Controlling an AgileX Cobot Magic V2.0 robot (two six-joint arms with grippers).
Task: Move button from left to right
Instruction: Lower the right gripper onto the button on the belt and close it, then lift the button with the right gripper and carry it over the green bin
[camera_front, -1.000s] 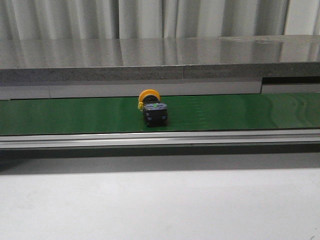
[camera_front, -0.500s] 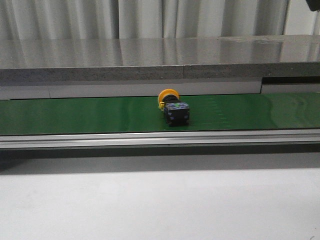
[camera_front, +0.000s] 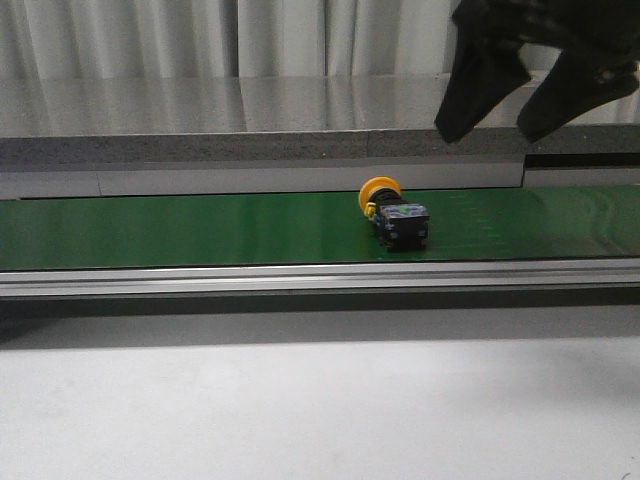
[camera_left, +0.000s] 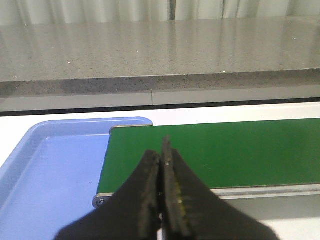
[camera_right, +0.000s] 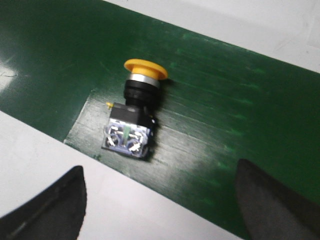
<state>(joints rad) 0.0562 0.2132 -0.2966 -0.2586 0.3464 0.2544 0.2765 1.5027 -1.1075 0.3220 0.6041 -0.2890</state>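
Front view: grey stone-look counter (camera_front: 250, 110) spans the upper half of the frame, pale curtain (camera_front: 200, 35) behind it. Below it the green conveyor belt (camera_front: 150, 228) runs the full width across the middle, with a metal side rail (camera_front: 300, 275) along its near edge. White table surface (camera_front: 300, 410) fills the lower part of the frame.

Left wrist view: blue tray (camera_left: 45, 170) sits at the lower left, its rim meeting the end of the belt (camera_left: 240, 150); the belt's end roller shows at the tray's edge. Left gripper (camera_left: 162, 165) at bottom centre, both dark fingers pressed together with nothing between them.

Right gripper (camera_front: 505, 105) occupies the upper right of the front view, above the counter line, its two dark fingers spread wide apart and holding nothing. In the right wrist view the two fingertips (camera_right: 50, 210) appear at the lower corners, well apart.

The button (camera_front: 395, 215) lies on its side on the belt, right of frame centre in the front view, below and left of the right gripper, not touched by it. Yellow-orange cap faces the counter; black body with terminals faces the near rail. Right wrist view places the button (camera_right: 132, 120) in mid-frame, between the spread fingers' lines but clear of both; small green mark visible on the body's end face.
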